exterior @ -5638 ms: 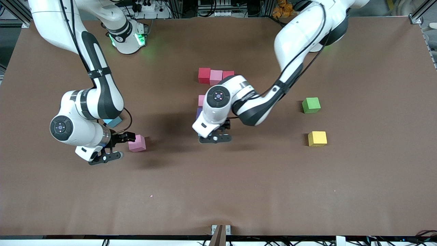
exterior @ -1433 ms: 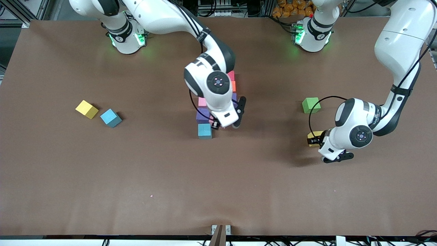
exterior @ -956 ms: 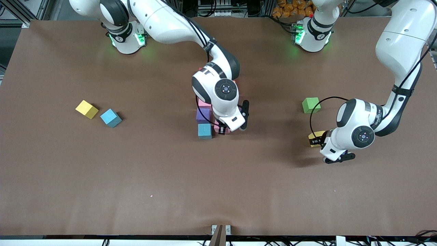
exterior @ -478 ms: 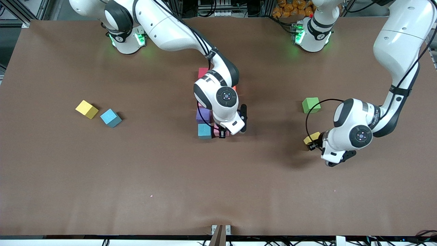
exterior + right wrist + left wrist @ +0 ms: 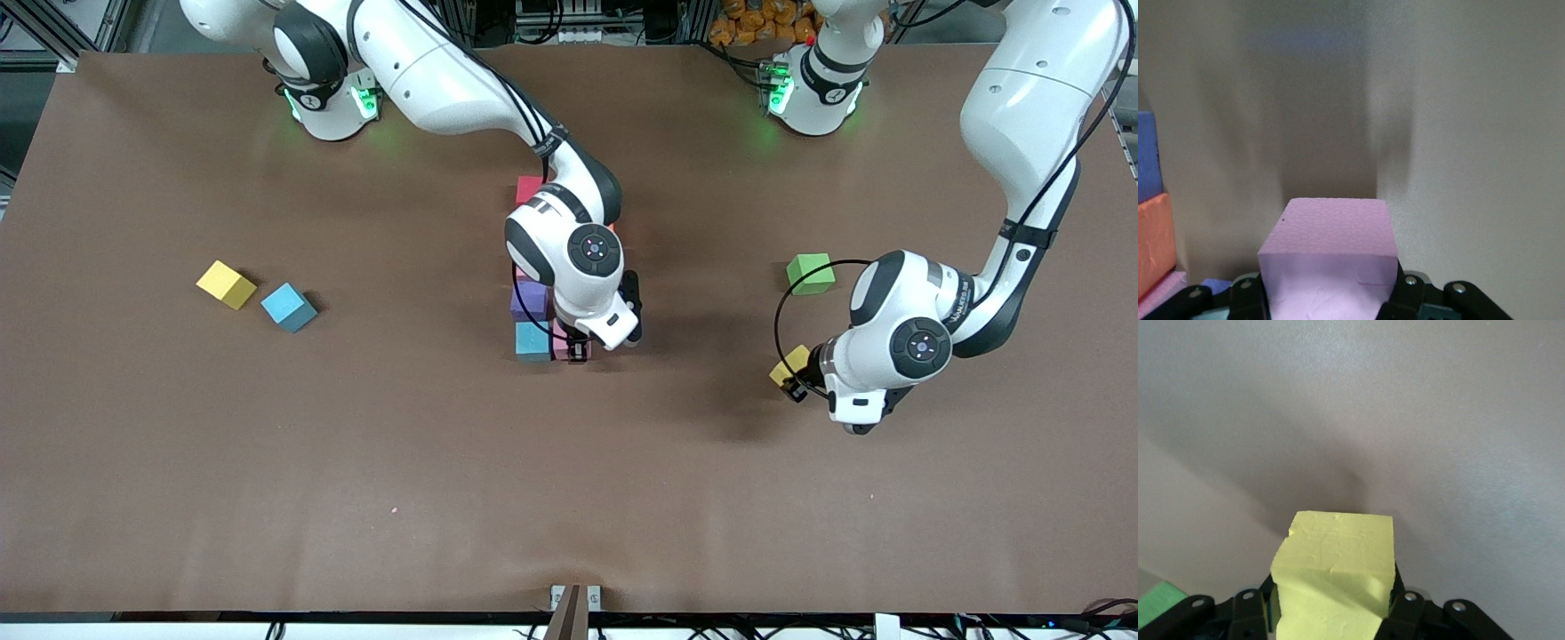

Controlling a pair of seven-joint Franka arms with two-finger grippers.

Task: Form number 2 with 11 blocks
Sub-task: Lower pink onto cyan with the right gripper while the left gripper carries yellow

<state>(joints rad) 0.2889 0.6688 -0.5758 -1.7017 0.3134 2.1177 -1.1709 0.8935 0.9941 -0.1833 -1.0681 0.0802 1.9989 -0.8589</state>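
The pink block (image 5: 1329, 257) sits clamped between the fingers of my right gripper (image 5: 576, 348), its top face showing just ahead of my black knuckles. It is down at the figure's end nearest the front camera, just beside the teal block (image 5: 532, 341); whether it touches the table I cannot tell. A purple block (image 5: 528, 300) lies next up from the teal one, and a red block (image 5: 528, 188) peeks out at the end nearest the bases. My own wrist hides the rest of the figure. In the right wrist view an orange block (image 5: 1153, 233) and a blue-purple block (image 5: 1147, 157) show at the edge.

My left gripper (image 5: 797, 380) is squeezed onto a yellow block (image 5: 1333, 577), tilted and lifted off the brown table (image 5: 444, 462) toward the left arm's end, with its shadow below. The green cube (image 5: 810, 273) rests on the table near it.

Toward the right arm's end, a second yellow block (image 5: 226, 284) and a light blue block (image 5: 288, 307) lie close together, well apart from the figure.
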